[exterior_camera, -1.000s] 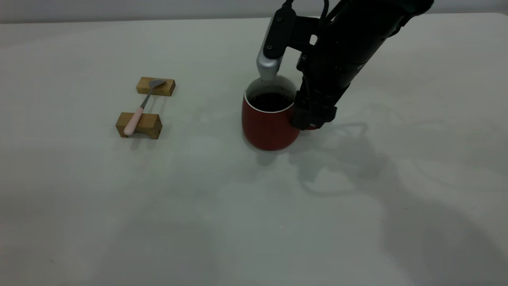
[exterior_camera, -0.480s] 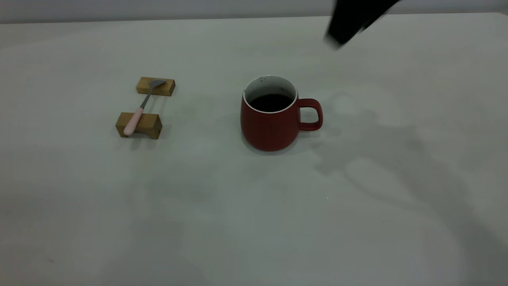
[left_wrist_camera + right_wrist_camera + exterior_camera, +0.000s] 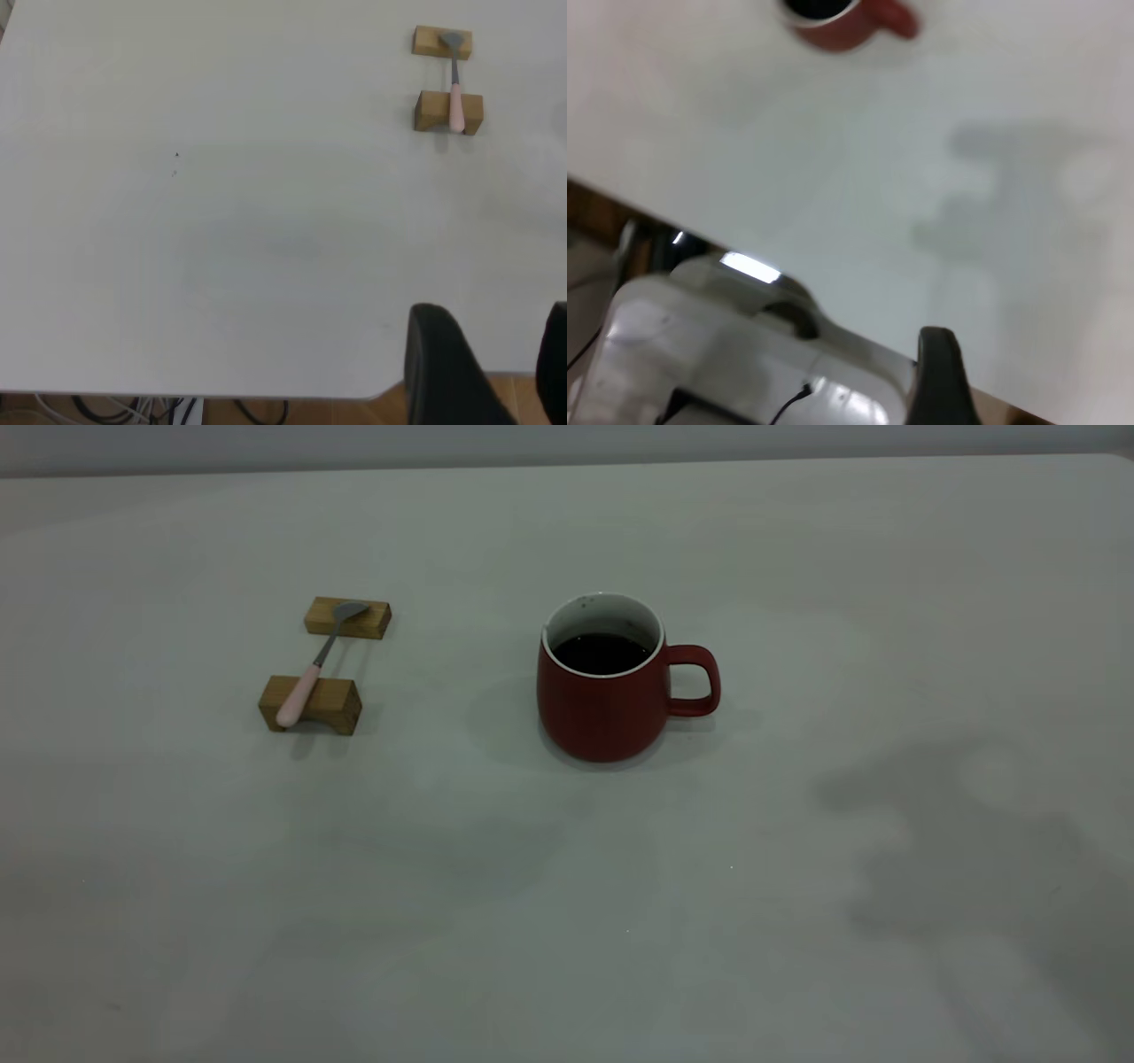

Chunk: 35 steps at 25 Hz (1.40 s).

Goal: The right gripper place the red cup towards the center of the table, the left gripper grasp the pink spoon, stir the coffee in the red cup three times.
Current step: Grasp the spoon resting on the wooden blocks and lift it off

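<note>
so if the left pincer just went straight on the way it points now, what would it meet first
Probably bare table. In the left wrist view the left pincer, open, sits at the table's near edge. The pink spoon on its wooden blocks lies roughly in line but far off; depth is unclear.

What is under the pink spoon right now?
Two wooden blocks hold the pink spoon off the table: handle on the nearer, bowl on the farther. Table shows beneath the neck.

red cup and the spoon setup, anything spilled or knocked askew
Nothing stands out. The red cup stands upright with the coffee inside and no spill around it. The pink spoon lies bridged across the two wooden blocks.
</note>
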Each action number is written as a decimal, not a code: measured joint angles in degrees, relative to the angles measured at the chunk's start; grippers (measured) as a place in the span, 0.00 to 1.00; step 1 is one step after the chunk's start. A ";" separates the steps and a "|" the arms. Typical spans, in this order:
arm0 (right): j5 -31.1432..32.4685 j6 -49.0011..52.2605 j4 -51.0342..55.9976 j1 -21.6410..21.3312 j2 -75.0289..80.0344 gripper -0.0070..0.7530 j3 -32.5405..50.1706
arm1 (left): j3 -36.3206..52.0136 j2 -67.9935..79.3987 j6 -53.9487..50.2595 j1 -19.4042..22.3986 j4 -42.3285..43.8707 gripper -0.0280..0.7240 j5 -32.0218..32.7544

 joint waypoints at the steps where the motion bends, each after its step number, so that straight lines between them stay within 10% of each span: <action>1: 0.10 0.70 -1.12 0.00 -2.94 0.79 1.06 | 0.00 0.00 0.00 0.00 0.00 0.49 0.00; 18: -2.94 1.85 -4.34 -10.40 -60.38 0.79 42.43 | 0.00 0.00 0.00 0.00 0.00 0.49 0.00; 35: -4.83 2.55 -5.11 -14.00 -73.71 0.79 44.11 | 0.00 0.00 0.00 0.00 0.00 0.49 0.00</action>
